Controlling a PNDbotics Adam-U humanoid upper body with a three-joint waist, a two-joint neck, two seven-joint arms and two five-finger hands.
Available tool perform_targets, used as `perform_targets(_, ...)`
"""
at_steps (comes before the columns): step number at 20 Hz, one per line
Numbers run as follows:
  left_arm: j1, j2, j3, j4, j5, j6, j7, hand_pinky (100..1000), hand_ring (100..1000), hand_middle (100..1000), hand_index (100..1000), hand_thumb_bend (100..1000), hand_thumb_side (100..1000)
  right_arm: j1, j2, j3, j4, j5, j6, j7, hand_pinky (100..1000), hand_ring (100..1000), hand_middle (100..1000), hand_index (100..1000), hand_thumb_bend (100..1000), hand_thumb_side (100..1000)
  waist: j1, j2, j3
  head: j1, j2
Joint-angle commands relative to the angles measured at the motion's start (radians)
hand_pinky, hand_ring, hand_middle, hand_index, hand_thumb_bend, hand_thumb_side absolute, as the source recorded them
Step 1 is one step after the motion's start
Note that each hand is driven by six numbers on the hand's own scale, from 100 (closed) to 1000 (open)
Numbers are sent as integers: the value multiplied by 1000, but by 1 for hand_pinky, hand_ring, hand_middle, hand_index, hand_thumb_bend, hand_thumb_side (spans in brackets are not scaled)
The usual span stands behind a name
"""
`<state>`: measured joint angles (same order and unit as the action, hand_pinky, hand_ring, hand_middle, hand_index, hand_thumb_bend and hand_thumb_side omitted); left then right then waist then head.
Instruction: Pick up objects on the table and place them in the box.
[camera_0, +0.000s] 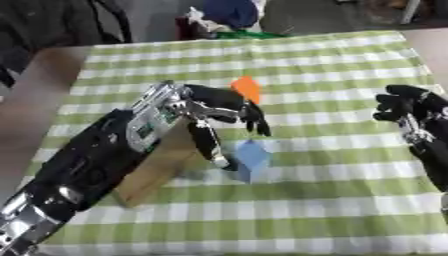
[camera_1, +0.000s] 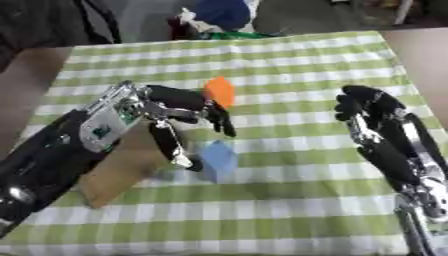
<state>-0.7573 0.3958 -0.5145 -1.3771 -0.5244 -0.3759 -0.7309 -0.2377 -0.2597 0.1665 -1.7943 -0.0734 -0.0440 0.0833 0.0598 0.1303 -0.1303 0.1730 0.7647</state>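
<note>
Blue block (camera_1: 217, 159) sits by the left hand (camera_1: 179, 112), fingers spread; right eye view shows the right hand (camera_1: 372, 112) whole, fingers mostly open, holding nothing.

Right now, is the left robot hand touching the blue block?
Cannot tell. In the right eye view the left robot hand has a fingertip ending at the blue block's left edge, but no view shows contact or a gap plainly.
</note>
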Motion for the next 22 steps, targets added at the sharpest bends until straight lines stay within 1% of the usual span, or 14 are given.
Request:
perform_targets(1, -19, 2, 1, 4, -18, -195, -176, 783, 741, 740, 868, 470, 183, -11, -10, -3, -11, 0, -2, 3, 731, 842, 570, 790, 100, 459, -4, -9, -1, 2, 5)
perform_targets(9, -17, -16, 6, 27, -51, -211, -176, 790, 747, 744, 869, 463, 169, -13, -10, -3, -11, 0, -2, 4, 731, 842, 570, 789, 100, 459, -4, -7, -1, 0, 5)
perform_targets(15, -14, -28, 3, 46, -67, -219, -176, 781, 736, 730, 863, 457, 163, -14, -9, -2, -11, 1, -2, 6, 731, 842, 570, 790, 100, 459, -4, -4, -1, 1, 5)
perform_targets(19, -11, -37, -1, 62, -74, -223, -176, 771, 725, 696, 849, 445, 152, -15, -9, -2, -11, 0, -2, 7, 731, 842, 570, 790, 100, 459, -5, -4, -1, 2, 5)
perform_targets(22, -8, -41, 4, 71, -75, -222, -176, 755, 702, 639, 812, 408, 120, -15, -9, -2, -11, 0, -3, 7, 731, 842, 570, 790, 100, 458, -6, -4, -1, 1, 5)
